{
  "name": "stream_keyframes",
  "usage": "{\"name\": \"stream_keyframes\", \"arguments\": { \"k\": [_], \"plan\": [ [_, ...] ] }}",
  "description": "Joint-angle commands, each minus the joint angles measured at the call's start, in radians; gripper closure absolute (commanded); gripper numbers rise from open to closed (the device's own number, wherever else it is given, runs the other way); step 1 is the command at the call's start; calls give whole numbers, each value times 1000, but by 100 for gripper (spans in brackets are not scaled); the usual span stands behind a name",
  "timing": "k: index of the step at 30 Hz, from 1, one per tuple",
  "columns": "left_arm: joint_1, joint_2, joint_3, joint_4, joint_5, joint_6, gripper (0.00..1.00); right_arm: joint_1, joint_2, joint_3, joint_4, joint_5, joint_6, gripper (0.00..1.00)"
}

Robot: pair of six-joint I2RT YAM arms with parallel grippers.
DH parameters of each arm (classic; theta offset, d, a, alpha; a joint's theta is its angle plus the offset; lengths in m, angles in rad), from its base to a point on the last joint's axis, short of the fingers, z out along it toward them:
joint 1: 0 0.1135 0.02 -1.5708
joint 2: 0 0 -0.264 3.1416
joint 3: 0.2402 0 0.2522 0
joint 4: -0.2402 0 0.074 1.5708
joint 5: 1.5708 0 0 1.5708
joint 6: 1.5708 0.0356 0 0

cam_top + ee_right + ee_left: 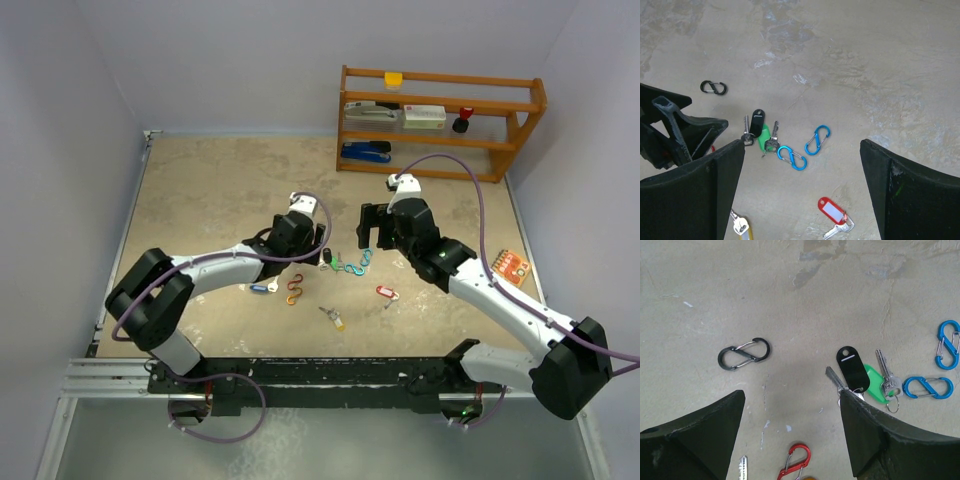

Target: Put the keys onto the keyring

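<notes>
My left gripper (323, 252) (791, 396) is open and empty, just above the table. A black-tagged key (852, 369) and a green-tagged key (875, 385) with a small split ring lie by its right finger (875, 435). Both keys also show in the right wrist view, black (757, 121) and green (764, 135). My right gripper (372, 240) (801, 145) is open and empty, hovering higher over two blue S-clips (792, 157) (817, 139). A red-tagged key (832, 211) (385, 293), a yellow-tagged key (741, 226) (336, 319) and a blue-tagged key (261, 288) lie nearer the front.
A black S-clip (744, 354) lies beyond the left gripper, and a red S-clip (795, 464) lies below it. A wooden shelf (440, 145) with staplers stands at the back right. An orange card (512, 266) lies at the right. Walls close in the table.
</notes>
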Motion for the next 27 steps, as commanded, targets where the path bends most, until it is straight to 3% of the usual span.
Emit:
{"name": "stream_keyframes", "arguments": {
  "k": [1,27],
  "plan": [
    [1,49,61,54,23,-4,26,6,-20,12,16,24,-15,0],
    [8,182,112,111,38,-71,26,5,-25,-11,4,67,-12,0]
  ]
}}
